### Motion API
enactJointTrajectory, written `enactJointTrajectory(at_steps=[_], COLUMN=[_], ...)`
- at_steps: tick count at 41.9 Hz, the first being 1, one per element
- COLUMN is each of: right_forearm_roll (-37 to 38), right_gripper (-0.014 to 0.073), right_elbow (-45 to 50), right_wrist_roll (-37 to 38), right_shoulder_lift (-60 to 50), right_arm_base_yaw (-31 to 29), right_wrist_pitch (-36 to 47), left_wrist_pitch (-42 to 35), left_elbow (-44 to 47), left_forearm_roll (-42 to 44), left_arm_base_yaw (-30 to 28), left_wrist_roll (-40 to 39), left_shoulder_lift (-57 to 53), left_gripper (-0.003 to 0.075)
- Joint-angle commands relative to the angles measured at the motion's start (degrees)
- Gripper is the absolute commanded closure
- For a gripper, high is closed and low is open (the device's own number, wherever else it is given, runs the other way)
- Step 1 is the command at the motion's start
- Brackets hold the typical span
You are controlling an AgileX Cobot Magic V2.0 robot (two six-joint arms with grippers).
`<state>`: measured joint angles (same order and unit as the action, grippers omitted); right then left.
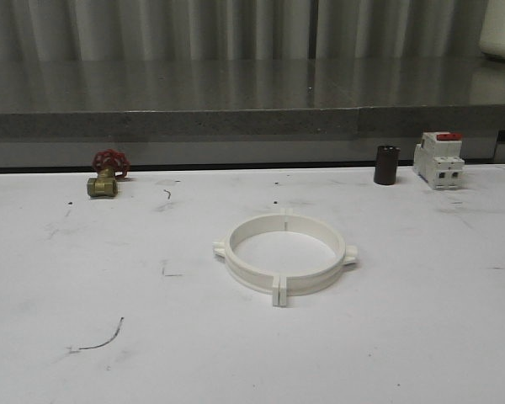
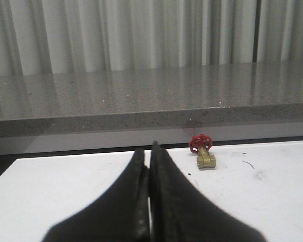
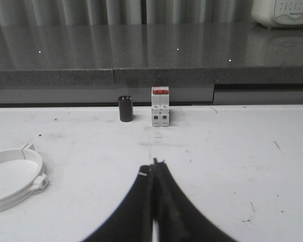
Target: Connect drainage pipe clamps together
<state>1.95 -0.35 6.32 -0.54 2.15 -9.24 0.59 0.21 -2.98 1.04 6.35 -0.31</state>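
Observation:
The two white drainage pipe clamps [image 1: 284, 253] lie flat in the middle of the white table, their end tabs meeting so that they form one ring, with a nub on each outer side. Part of that ring [image 3: 15, 176] appears in the right wrist view, off to one side of my right gripper [image 3: 153, 166], which is shut with nothing between its black fingers. My left gripper [image 2: 149, 154] is shut and empty too, over bare table, facing the brass valve.
A brass valve with a red handwheel [image 1: 107, 174] [image 2: 202, 153] sits at the back left. A dark cylinder [image 1: 386, 164] [image 3: 125, 108] and a white breaker with a red top [image 1: 438, 158] [image 3: 160, 106] stand at the back right. A grey stone ledge [image 1: 252, 122] runs behind the table.

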Motion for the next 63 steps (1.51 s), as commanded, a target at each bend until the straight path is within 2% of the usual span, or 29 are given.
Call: enactJointTrajectory(at_steps=[1, 19, 27, 63], right_forearm_roll=[-0.8, -3.2, -8.0, -7.0], right_gripper=[0.071, 0.071, 0.071, 0.071], right_elbow=[0.8, 1.7, 1.7, 1.7], right_wrist_roll=[-0.6, -0.6, -6.0, -6.0], right_shoulder_lift=[-1.0, -1.0, -1.0, -1.0], right_arm_base_yaw=[-0.5, -0.5, -0.5, -0.5], right_wrist_pitch=[7.7, 12.2, 12.2, 12.1], left_wrist_pitch=[-4.6, -4.6, -4.6, -4.6], left_elbow=[1.3, 1.3, 1.3, 1.3], left_forearm_roll=[-0.4, -0.4, -0.4, -0.4], left_arm_base_yaw=[-0.1, -0.1, -0.1, -0.1], left_wrist_roll=[0.0, 0.0, 0.0, 0.0], left_shoulder_lift=[-0.5, -0.5, -0.5, -0.5], left_gripper=[0.0741, 0.0741, 0.0741, 0.0741])
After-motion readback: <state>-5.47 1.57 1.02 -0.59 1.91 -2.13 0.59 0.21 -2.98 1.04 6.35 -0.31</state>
